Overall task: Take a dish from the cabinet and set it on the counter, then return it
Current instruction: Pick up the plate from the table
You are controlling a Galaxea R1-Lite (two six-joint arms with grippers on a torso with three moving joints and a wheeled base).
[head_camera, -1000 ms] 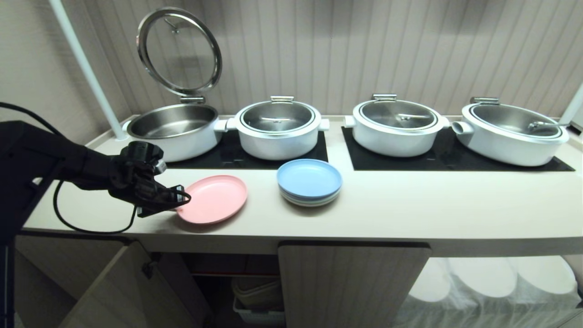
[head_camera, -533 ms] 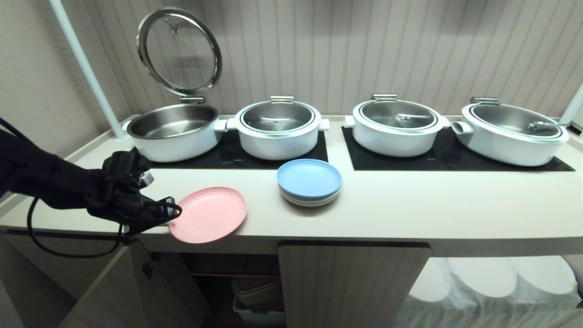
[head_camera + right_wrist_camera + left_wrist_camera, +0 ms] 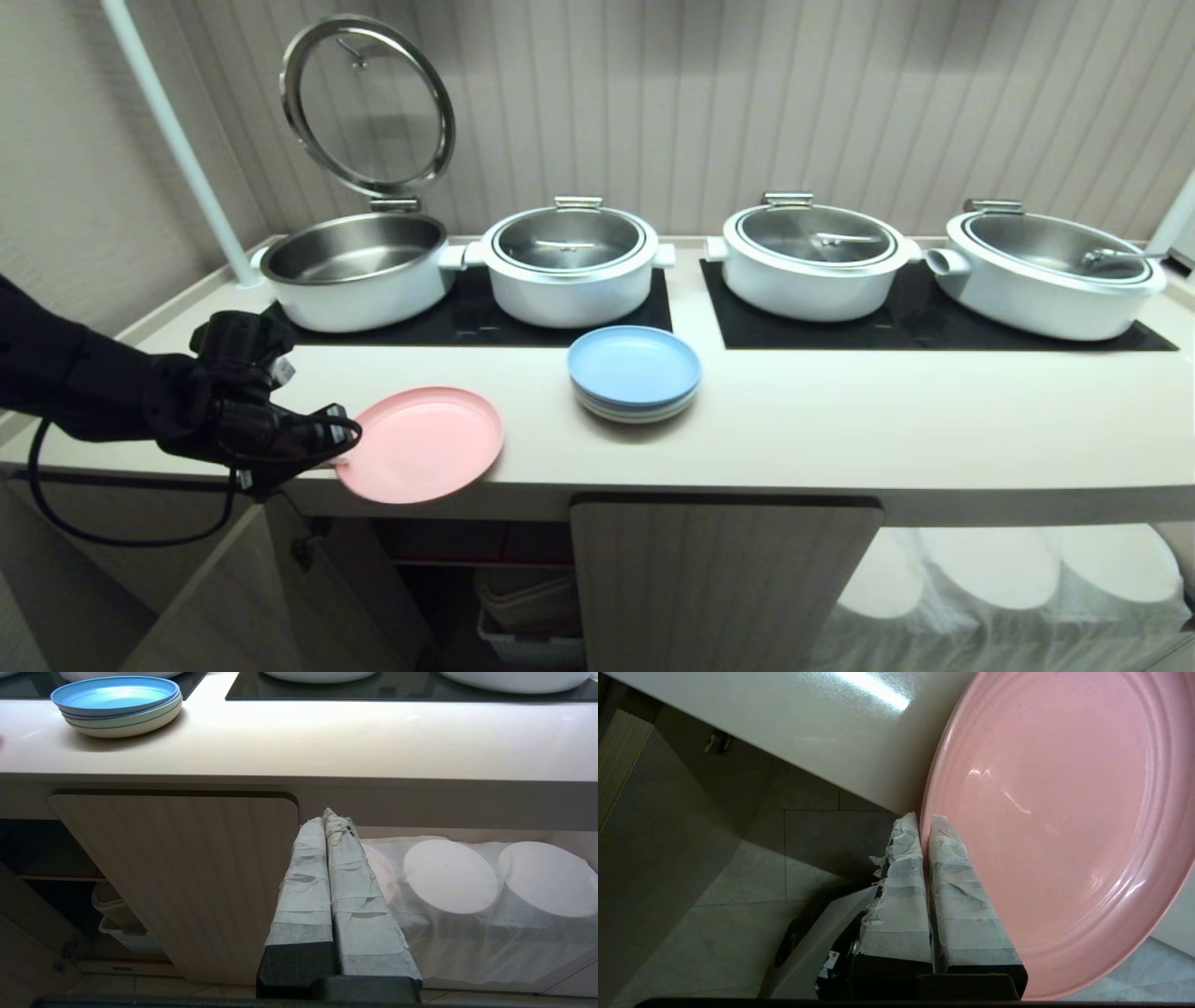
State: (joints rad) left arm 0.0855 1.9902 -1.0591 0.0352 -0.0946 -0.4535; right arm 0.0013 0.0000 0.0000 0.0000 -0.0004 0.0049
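A: Head view, lower left: the left gripper [image 3: 329, 446] has dragged the dish [image 3: 420, 444] over the worktop [image 3: 840, 420] edge.
B: Left wrist view: clamped on its rim; return begins.
A: Right wrist view: right gripper [image 3: 328, 819] together, parked.

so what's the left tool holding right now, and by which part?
The left tool is shut on the pink dish, pinching its rim at the edge nearest the arm. The dish overhangs the counter front edge.
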